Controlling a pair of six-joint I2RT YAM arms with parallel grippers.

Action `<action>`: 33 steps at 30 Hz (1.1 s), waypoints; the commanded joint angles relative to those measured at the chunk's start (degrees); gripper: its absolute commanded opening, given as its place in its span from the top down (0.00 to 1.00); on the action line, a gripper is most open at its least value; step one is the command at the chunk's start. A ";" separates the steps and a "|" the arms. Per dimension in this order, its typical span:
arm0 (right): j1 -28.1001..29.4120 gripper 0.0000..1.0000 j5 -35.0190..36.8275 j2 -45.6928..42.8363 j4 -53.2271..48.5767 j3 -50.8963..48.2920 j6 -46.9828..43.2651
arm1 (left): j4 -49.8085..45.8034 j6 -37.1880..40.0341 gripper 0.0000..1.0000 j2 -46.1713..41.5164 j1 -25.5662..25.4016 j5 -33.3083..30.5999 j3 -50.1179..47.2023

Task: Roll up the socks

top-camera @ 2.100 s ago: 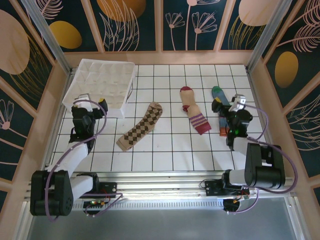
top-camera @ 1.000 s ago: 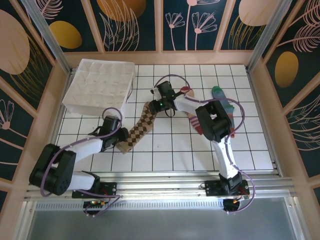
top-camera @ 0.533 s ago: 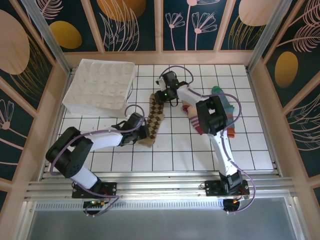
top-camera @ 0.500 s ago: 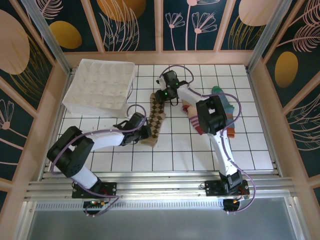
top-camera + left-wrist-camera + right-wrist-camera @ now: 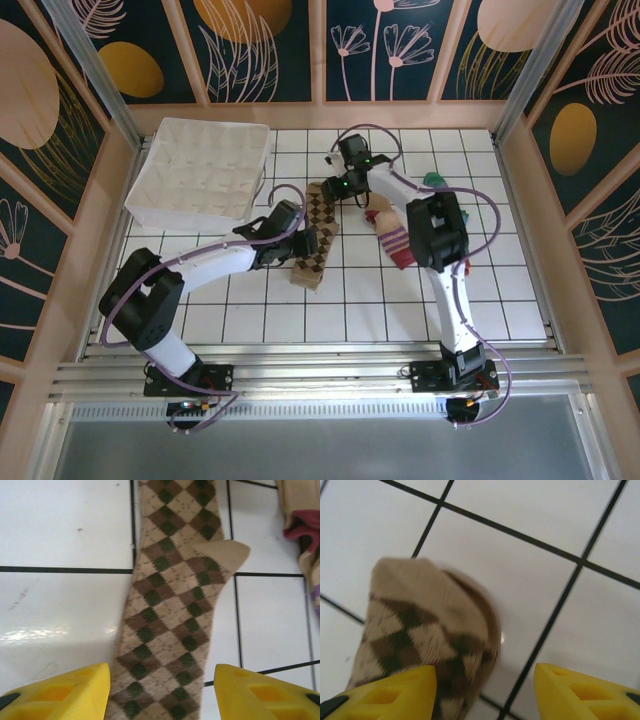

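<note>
The tan-and-brown argyle sock (image 5: 318,235) lies flat and nearly straight on the white tiles. My left gripper (image 5: 305,243) hovers at its middle; in the left wrist view the sock (image 5: 170,610) runs up between the open yellow fingers (image 5: 75,690), unpinched. My right gripper (image 5: 335,188) stands open at the far end, with the sock's rounded toe (image 5: 425,625) beside its left finger. The beige sock (image 5: 385,225) with red toe and striped cuff lies just right, its edge (image 5: 300,525) visible. A green-toed blue-grey sock (image 5: 433,181) peeks from under the right arm.
A white compartment tray (image 5: 205,165) sits at the back left of the tiled table. Wooden frame walls (image 5: 520,180) close in the table on the left, right and far sides. The right arm (image 5: 440,240) stretches over the two right-hand socks.
Both grippers have narrowed to about half open, and neither pinches the argyle sock. The sock has shifted right and now lies straighter; the left arm moved to the right and the right arm to the left.
</note>
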 commanded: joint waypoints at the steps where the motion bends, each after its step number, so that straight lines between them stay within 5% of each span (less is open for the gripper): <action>1: 1.83 0.45 2.48 -9.54 2.17 -7.64 -3.19 | -2.42 3.44 0.42 -3.05 2.02 0.37 -2.07; 11: 18.69 0.50 6.96 -26.77 15.24 -37.02 -2.25 | 1.62 2.86 0.41 -10.75 9.12 4.91 -12.69; 19: 31.11 0.45 7.26 -26.33 21.73 -47.14 -1.58 | 3.98 2.60 0.41 -10.81 12.05 8.69 -16.44; 26: 32.58 0.42 5.42 -24.47 24.88 -50.42 -1.94 | 4.28 2.86 0.41 -12.21 12.61 8.72 -16.69; 33: 31.25 0.74 4.81 -24.36 26.20 -52.82 -4.91 | 4.43 6.11 0.42 -14.92 12.56 6.62 -17.32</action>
